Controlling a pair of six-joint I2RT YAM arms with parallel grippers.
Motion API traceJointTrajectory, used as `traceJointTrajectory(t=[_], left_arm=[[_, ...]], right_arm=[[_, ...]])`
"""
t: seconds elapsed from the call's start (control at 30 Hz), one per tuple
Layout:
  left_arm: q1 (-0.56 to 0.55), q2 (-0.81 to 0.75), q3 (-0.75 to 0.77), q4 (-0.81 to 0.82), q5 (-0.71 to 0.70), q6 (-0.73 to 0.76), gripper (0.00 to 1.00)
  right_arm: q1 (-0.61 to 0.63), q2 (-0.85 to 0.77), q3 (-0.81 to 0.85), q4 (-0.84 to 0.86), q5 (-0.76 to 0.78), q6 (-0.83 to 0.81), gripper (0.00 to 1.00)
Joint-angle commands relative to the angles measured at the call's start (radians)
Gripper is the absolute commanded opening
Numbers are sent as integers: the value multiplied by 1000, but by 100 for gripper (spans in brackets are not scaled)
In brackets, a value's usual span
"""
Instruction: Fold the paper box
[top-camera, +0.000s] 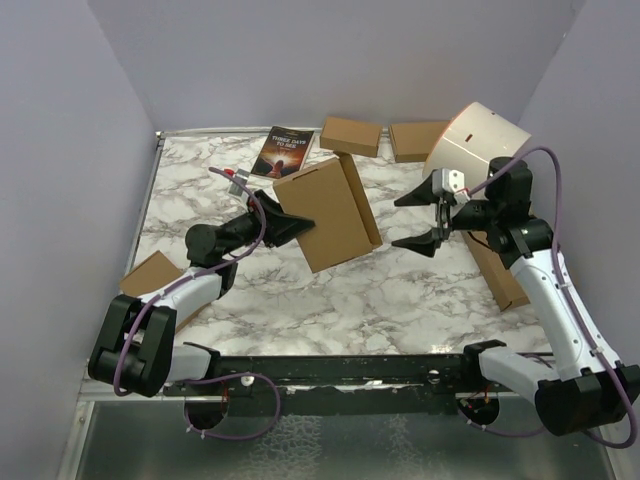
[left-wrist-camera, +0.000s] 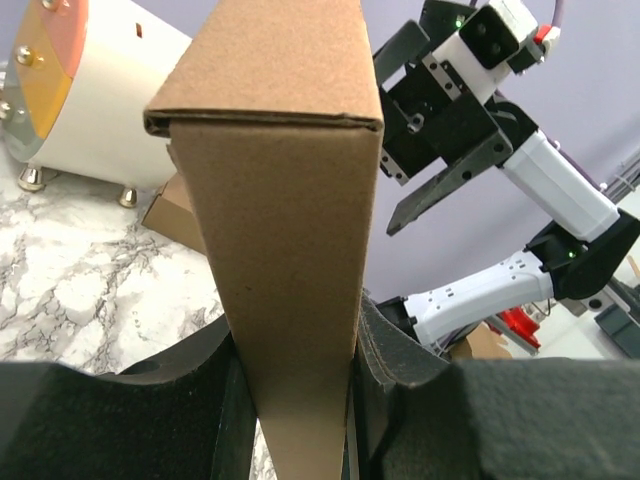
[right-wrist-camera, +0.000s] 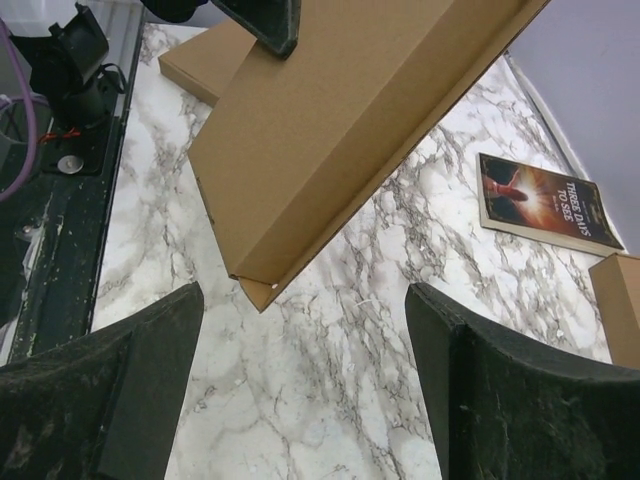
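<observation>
Left gripper (top-camera: 292, 228) first: it's clamped on the paper box (top-camera: 335, 210), one pad on each broad face, biting in at the box's left edge. From my left wrist I see brown cardboard filling the whole gap between the fingers, so that's a firm pinch with no slack.

Moving to the middle, the box hangs tilted over the centre of the table (top-camera: 330, 300), between my two arms. It looks like a shallow slab already closed along the top. The low corner points down at the marble, and from my right wrist it looks clear of the surface.

My read on handling is that it's light, since one pinch carries it. It's stiff across the corrugated panels but weak at the creases and open edges, which will crush or spring back if I squeeze hard. The faces are plain and smooth, so it could swivel in a single grip. I'd take it flat across a panel near a fold, never on a loose flap tip.

Over on the right, the right gripper (top-camera: 397, 223) has its fingers spread wide and holds nothing. It's aimed at the box's right edge, near it but not touching.
</observation>
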Motion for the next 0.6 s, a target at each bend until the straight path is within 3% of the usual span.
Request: traceJointTrajectory(t=[0.0,0.17,0.37,0.57], left_arm=[[5,-10,6,56,79,38,0],[2,-62,1,-123,119,214,0],[-50,-155,35,-527,112,525,0],[-108,-178,80,-713,134,660,0]], right_arm=[[-14,1,83,-73,-64,-62,83],[-14,11,193,-206,-119,-288,91],[-14,74,286,-413,-189,-626,99],[-14,101,331,-388,-173,-611,92]])
